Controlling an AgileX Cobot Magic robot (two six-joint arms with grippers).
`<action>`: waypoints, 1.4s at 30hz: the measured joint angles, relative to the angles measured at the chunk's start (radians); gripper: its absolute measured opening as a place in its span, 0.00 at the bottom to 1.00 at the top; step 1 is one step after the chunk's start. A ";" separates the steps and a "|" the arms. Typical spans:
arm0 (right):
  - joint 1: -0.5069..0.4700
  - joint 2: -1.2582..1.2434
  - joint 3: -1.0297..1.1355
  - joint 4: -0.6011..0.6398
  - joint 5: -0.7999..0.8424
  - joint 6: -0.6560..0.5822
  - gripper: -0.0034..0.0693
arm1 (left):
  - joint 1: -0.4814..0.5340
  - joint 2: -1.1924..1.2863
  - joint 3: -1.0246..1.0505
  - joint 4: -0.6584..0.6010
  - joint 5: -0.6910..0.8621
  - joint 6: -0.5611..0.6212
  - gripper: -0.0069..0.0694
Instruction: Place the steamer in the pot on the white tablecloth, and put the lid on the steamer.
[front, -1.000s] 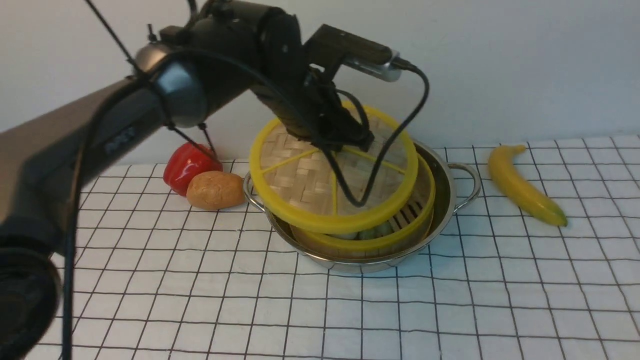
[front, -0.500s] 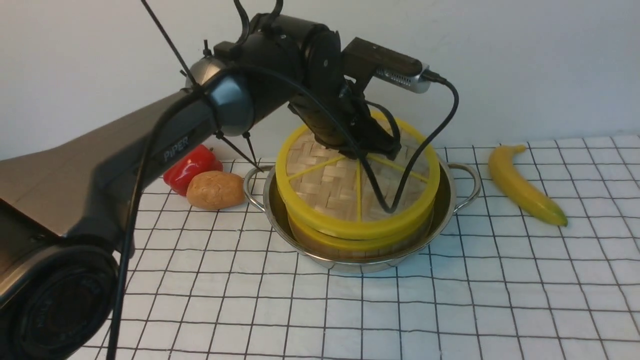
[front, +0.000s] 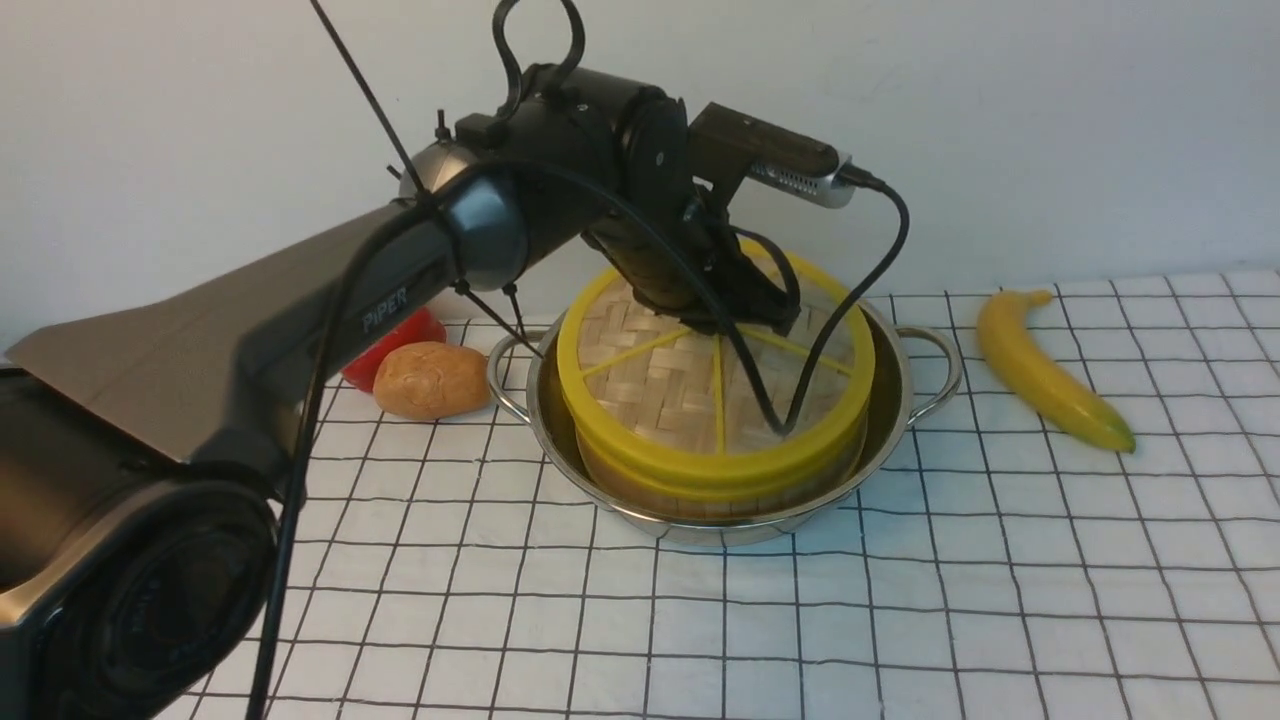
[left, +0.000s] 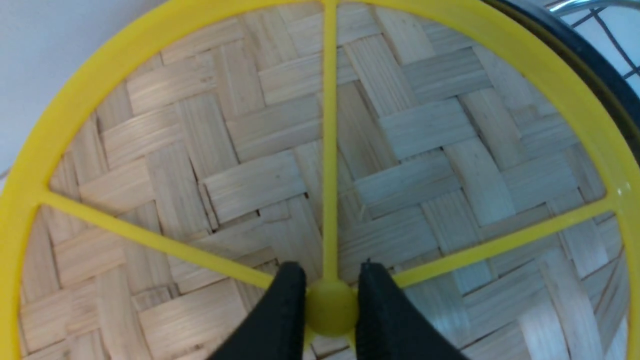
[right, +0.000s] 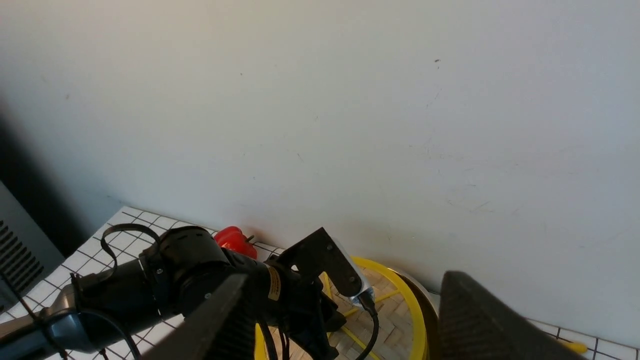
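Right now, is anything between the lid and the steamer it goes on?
Nothing visible. The lid sits on the steamer inside the pot, rim on rim, with no gap showing from the front. The left gripper is shut on the lid's centre hub.

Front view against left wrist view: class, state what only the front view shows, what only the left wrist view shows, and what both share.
Only the front view: the banana, red pepper, potato and the steamer wall. Only the left wrist view: the left tool's fingertips pinching the centre hub. Both: the lid with its yellow spokes, and some of the pot rim.
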 joint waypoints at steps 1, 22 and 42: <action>0.000 0.000 0.000 0.000 0.000 0.000 0.71 | 0.001 0.001 0.000 0.000 -0.001 -0.001 0.24; 0.000 0.000 0.000 0.000 0.000 0.000 0.71 | 0.008 0.026 0.000 -0.005 -0.013 -0.007 0.24; 0.000 0.000 0.000 0.000 0.000 -0.010 0.71 | 0.009 -0.149 0.000 0.099 0.042 -0.015 0.86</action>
